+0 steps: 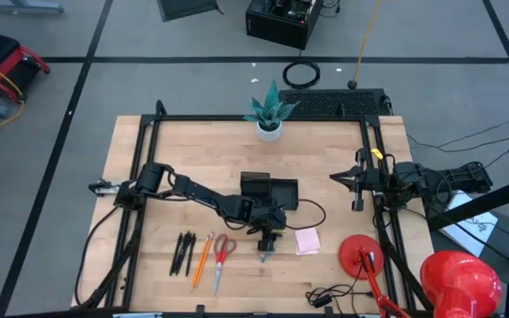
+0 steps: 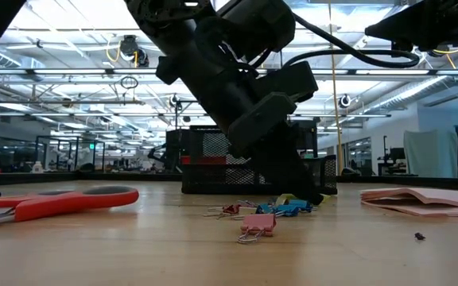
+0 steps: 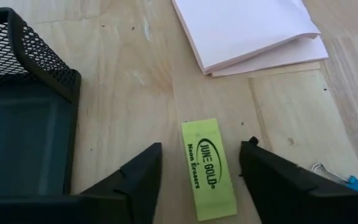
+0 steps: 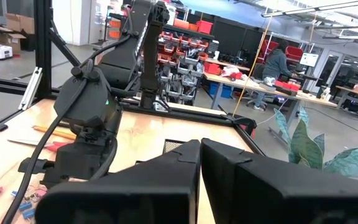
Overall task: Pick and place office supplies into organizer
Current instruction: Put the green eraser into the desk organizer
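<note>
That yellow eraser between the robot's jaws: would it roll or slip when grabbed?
Probably neither. The eraser is a flat block lying on the table, so rolling seems unlikely. Its surface may be slightly slick. The left gripper straddles it, jaws open.

Three black pens [image 1: 184, 253], two pencils [image 1: 202, 261], one scissors [image 1: 222, 259], one eraser [image 3: 208, 168].

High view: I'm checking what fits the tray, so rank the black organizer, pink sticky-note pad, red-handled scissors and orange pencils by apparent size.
1. Black organizer
2. Pink sticky-note pad
3. Red-handled scissors and orange pencils: similar length, too close to rank.
</note>
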Controlling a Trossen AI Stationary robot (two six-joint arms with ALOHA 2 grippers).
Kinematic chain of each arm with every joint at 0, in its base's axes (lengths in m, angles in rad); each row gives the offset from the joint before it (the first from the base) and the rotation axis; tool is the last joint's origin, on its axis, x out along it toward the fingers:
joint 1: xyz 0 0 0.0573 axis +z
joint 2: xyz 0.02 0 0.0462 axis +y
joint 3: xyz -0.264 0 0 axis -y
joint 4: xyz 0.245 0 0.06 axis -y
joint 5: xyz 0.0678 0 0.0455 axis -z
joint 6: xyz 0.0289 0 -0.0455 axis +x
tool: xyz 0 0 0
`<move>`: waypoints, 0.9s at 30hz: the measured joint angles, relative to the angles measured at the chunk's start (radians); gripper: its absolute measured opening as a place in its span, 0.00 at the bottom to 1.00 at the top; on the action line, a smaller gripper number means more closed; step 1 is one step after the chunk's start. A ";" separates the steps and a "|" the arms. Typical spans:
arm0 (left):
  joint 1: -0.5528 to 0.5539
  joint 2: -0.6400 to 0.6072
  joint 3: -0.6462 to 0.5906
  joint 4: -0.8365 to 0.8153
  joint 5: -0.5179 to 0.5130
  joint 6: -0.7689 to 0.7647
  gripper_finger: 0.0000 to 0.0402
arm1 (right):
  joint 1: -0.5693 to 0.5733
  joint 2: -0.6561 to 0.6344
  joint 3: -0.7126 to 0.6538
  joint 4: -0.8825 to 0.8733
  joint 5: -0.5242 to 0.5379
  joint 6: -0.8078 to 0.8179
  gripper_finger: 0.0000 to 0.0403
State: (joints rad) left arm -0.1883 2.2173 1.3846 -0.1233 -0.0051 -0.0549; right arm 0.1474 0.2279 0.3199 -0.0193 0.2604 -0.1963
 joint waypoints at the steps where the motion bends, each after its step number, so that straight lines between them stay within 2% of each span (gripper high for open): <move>1: 0.000 0.000 0.000 0.001 0.000 0.000 0.48 | 0.000 0.000 0.000 0.000 0.000 0.000 0.02; 6: 0.000 0.000 0.000 0.003 -0.001 0.002 0.35 | 0.000 0.000 0.000 0.000 0.000 0.000 0.02; 14: -0.001 0.000 -0.002 0.018 -0.001 0.009 0.23 | 0.000 0.000 0.000 0.000 0.000 0.001 0.02; 27: -0.009 -0.075 -0.008 0.021 0.031 0.046 0.21 | 0.000 0.003 0.000 0.001 0.000 0.001 0.02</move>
State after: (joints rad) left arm -0.1975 2.1423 1.3766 -0.1022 0.0261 -0.0088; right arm 0.1474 0.2307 0.3199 -0.0185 0.2607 -0.1951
